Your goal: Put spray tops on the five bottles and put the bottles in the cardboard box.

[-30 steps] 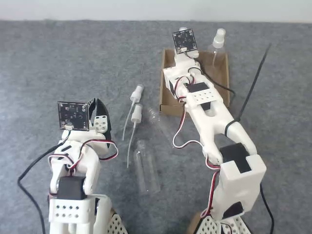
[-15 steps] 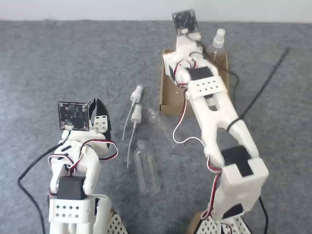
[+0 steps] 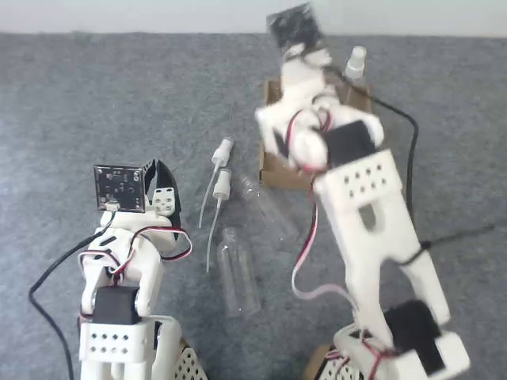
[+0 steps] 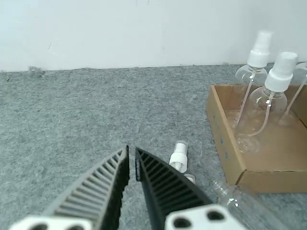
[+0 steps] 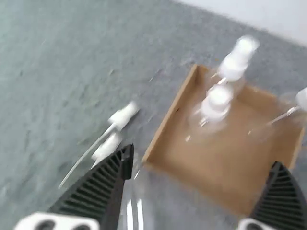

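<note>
Capping the fourth bottle looks next.
Right claw [image 5: 201,162] gapes wide above the box [image 5: 230,160], three capped bottles [image 4: 268,103] inside. Two bare bottles [image 3: 238,273] and tops [image 3: 224,150] lie beside the box. Left claw [image 4: 132,157] is together and needs opening to grip.

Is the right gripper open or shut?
Open. The right gripper has its fingers spread wide, with the box visible between them.

The right arm [image 3: 372,206] stretches forward, high and tilted, the right gripper [image 5: 201,163] spread wide apart; the left arm [image 3: 119,277] sits folded low, the left gripper [image 4: 132,153] pinched nearly closed.
</note>
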